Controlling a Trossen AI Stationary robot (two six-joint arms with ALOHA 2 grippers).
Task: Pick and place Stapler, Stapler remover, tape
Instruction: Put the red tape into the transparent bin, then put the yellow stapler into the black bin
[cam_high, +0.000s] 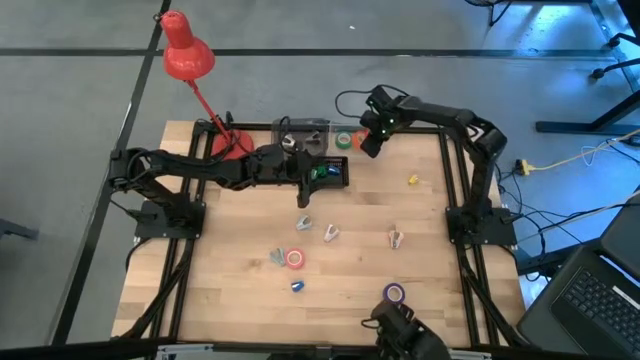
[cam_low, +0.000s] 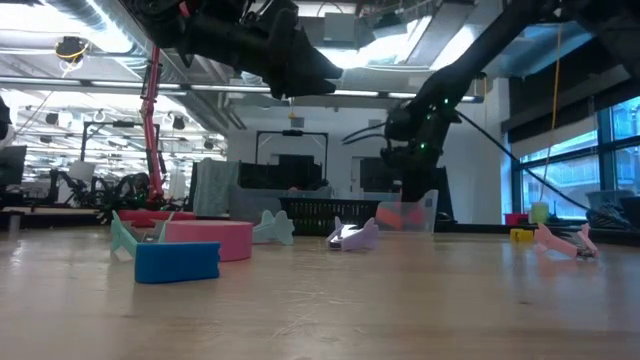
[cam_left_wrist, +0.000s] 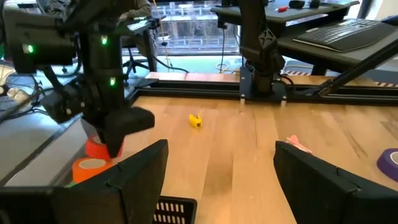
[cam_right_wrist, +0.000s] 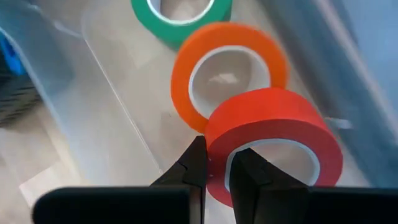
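Evidently light and stiff, the red tape roll (cam_right_wrist: 273, 143) is pinched through its wall by the right gripper (cam_right_wrist: 217, 165) over the clear bin (cam_high: 300, 130) at the table's far edge, while the left gripper (cam_left_wrist: 217, 168) hangs open beside it.

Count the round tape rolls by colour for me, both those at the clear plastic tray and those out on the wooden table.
Green tape roll, in the tray: 1
Orange tape roll, in the tray: 1
Red tape roll, pinched by the right gripper: 1
Pink tape roll, on the table: 1
Purple tape roll, on the table: 1
Total: 5
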